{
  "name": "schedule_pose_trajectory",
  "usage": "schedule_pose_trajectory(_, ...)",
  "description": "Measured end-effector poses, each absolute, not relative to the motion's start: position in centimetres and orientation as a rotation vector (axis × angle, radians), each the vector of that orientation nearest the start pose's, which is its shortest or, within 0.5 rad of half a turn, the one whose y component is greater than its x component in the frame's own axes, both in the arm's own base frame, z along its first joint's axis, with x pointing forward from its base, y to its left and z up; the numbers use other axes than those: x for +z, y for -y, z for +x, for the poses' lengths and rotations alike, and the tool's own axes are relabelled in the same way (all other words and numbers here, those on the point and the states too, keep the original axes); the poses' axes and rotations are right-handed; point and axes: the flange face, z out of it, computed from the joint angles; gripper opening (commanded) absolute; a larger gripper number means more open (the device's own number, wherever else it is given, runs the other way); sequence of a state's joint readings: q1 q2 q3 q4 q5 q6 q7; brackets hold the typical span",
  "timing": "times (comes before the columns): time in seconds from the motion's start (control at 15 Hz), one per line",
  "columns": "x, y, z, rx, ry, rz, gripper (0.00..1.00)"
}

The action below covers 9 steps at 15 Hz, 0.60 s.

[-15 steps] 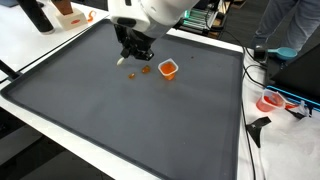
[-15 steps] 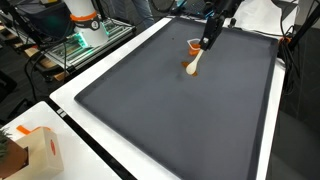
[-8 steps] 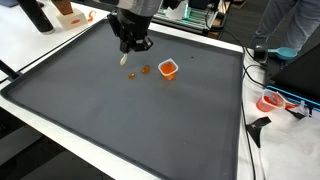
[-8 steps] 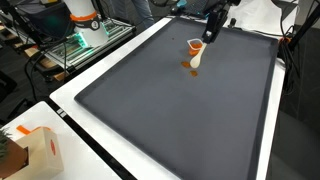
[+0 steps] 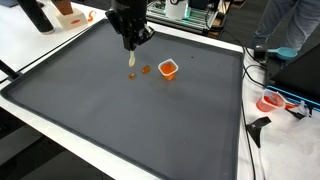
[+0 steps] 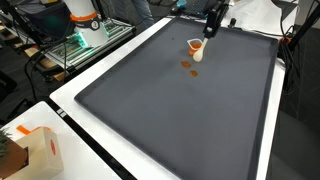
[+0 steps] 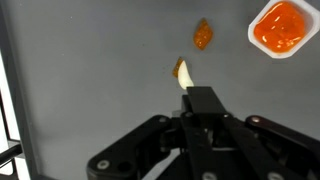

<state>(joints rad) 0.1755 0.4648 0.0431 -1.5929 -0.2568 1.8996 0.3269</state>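
wide dark grey mat (image 5: pixel 120 120) spread flat over a white table (image 5: pixel 30 50), with a strip of bare white left along the edges. matte and smooth all over, without a wrinkle. above the mat, near the middle of its far edge in both exterior views, a black two-finger gripper (image 5: pixel 131 45), pointing down, with jaws clamped together on a pale slim stick-like utensil (image 5: pixel 131 60). hanging tip-down below the fingers, and seen in the wrist view (image 7: pixel 182 72) with an orange smear at the end; contact between tip and mat impossible to judge. on the mat near the tip, two small orange blobs (image 5: pixel 145 70), one of them shown in the wrist view (image 7: pixel 202 35) apart from the utensil. a little further along the same edge, a small white plastic cup (image 5: pixel 168 68), upright, orange inside, standing near the blobs but not touching them. around the table, a busy workshop: a metal wire rack (image 6: pixel 85 45) with green-lit gear beyond one long edge, a cream-coloured box (image 6: pixel 35 150) beyond a near corner, a round red container (image 5: pixel 270 101) and black cables (image 5: pixel 258 128) on the white strip past a side edge, and a person in grey clothes (image 5: pixel 290 25) by that same side.
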Motion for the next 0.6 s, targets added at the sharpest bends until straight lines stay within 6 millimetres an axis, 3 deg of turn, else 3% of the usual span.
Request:
schedule_pose_trajectory(0.53,36.9,-11.2,64.1,0.184,0.028,-3.237,0.03)
schedule_pose_trajectory(0.6,37.0,-11.1,63.9,0.185,0.035,-3.222,0.12)
